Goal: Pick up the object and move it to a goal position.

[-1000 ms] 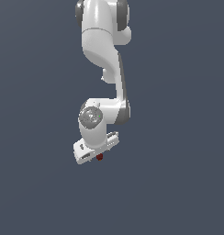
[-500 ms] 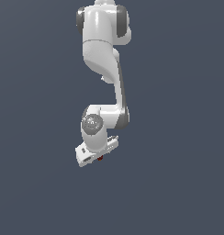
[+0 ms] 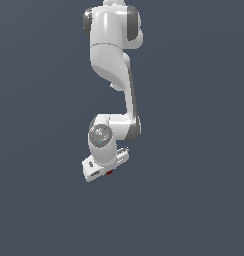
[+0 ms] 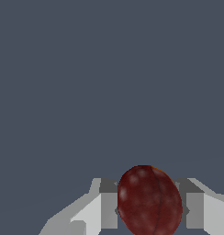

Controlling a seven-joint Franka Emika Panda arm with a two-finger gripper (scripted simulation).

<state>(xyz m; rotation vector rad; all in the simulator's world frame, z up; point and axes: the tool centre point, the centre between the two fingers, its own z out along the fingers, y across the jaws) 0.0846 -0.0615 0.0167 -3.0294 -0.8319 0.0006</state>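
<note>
Object (image 4: 149,201): dark red, glossy, and rounded like an egg or plum when seen in the wrist view, with faint paler mottling and a thin darker seam down its face. It is seated between the two fingers (image 4: 109,204) of the end effector, and its sides are met by the grey pads on both sides. In the exterior view only a small red speck (image 3: 109,172) is seen, lodged at the underside of the end effector (image 3: 105,167).

End effector: white, closed narrowly about the object and gripping it. It is tilted in the exterior view, with its lower end toward the exterior view's left.

Arm (image 3: 112,75): white, with grey joint rings; it is hung from the top of the exterior view and bent at a round joint directly above the end effector.

Surroundings: an even slate-grey field is shown behind the end effector in both views; whether any of it is a surface beneath the object cannot be told.
</note>
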